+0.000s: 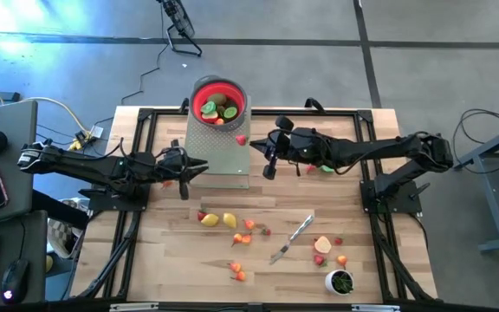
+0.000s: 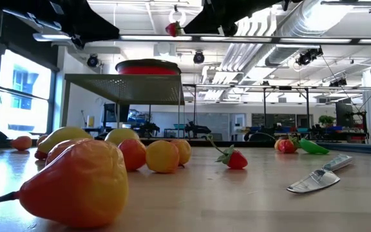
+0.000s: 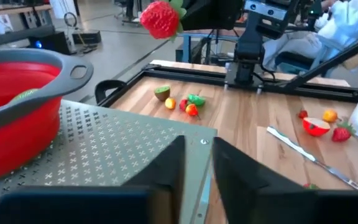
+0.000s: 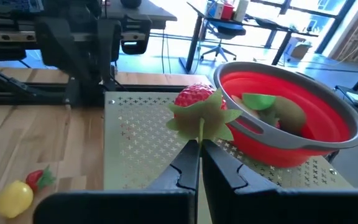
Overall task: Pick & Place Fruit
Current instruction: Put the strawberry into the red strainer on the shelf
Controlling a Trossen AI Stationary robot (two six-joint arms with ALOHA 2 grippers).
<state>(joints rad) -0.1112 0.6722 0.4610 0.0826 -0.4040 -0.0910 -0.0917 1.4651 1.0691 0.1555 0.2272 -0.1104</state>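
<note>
R gripper [image 4: 199,152] clamped on strawberry [image 4: 197,102] by its stem, above metal stand [image 1: 217,147] beside red bowl [image 1: 219,102] at table's [image 1: 371,260] far edge. L gripper [image 3: 196,163] fingers slightly apart, empty, at stand's edge.

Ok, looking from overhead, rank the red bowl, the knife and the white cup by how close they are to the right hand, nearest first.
1. Red bowl: on the perforated platform, just beyond the right hand with its strawberry.
2. Knife: on the wood, toward the near edge.
3. White cup: near-right corner, farthest.
</note>
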